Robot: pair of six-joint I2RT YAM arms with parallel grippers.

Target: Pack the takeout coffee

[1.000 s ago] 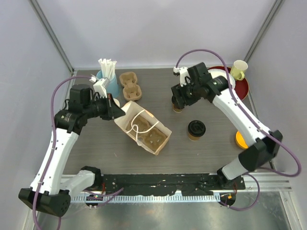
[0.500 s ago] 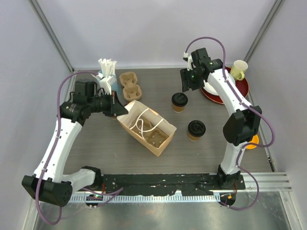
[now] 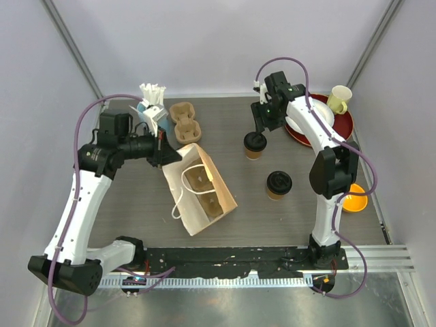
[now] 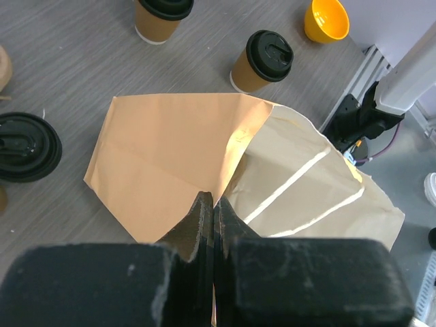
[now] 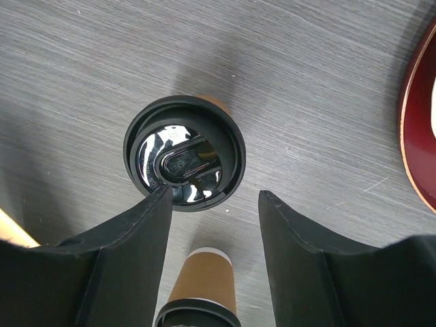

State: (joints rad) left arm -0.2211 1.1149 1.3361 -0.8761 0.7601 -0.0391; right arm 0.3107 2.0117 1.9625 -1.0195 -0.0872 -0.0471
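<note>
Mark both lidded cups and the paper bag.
Far brown kraft-paper cup, black lid [image 3: 255, 141]: top view, lid centre.
Near brown kraft-paper cup, black lid [image 3: 278, 181]: top view, lid centre.
Brown paper bag [image 3: 193, 216]: top view, side wall.

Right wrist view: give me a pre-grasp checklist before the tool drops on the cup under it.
1. Right tool open: ok, jaws apart.
2. Tool centred over the cup: not ok. The cup sits toward one finger, which overlaps its rim.
3. Lid on that cup: ok.
4. Second cup clear of the grasp: ok, it stands apart.
5. Left tool shut on the bag edge: ok.
6. Bag mouth open enough for a cup: cannot tell. The overhead view shows the cup tray inside.
</note>
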